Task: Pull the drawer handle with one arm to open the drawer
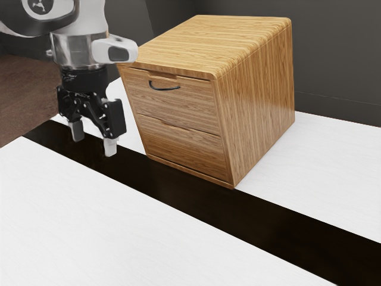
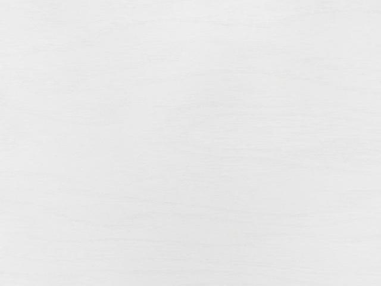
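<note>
White counter [image 1: 89, 238] with a black stripe [image 1: 238, 214], dark wall behind. Wooden cabinet [image 1: 256, 89] sits across the stripe. The top drawer [image 1: 178, 98] is flush with its front, with a thin dark handle [image 1: 164, 87] near its upper edge. Gripper [image 1: 94, 142] hangs over the counter, beside the cabinet on the exterior view's left, apart from the handle. Fingers [image 1: 110, 146] point down, spread wide, holding nothing. The wrist view shows plain white counter [image 2: 190, 143].

A white, faintly grained table [image 1: 89, 232] with a wide black band [image 1: 256, 223] across it bears a boxy light-wood drawer cabinet [image 1: 238, 89], seemingly resting partly on the band's far edge.
</note>
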Motion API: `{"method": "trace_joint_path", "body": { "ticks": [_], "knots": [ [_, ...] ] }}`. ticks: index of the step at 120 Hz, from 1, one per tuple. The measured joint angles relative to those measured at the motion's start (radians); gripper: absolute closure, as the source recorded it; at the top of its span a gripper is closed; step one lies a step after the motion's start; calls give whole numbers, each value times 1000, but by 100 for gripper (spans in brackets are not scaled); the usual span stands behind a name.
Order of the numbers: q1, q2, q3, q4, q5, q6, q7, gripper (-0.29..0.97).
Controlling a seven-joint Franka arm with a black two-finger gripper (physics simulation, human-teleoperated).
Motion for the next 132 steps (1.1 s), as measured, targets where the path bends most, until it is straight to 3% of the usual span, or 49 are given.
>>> {"method": "trace_joint_path", "body": {
  "ticks": [17,44,69,82,92,113,132],
  "knots": [
    [8,7,-4,-11,24,210,0,0],
    [-7,-115,2,-103,48,288,81,0],
    [-6,-448,34,-590,48,711,475,0],
    [-7,-570,46,-686,52,839,660,0],
    [-6,-528,62,-704,36,941,791,1],
    [-10,-410,89,-769,-182,1228,1118,1],
    [-10,-309,99,-714,-272,1354,1346,1]
  ]
}}
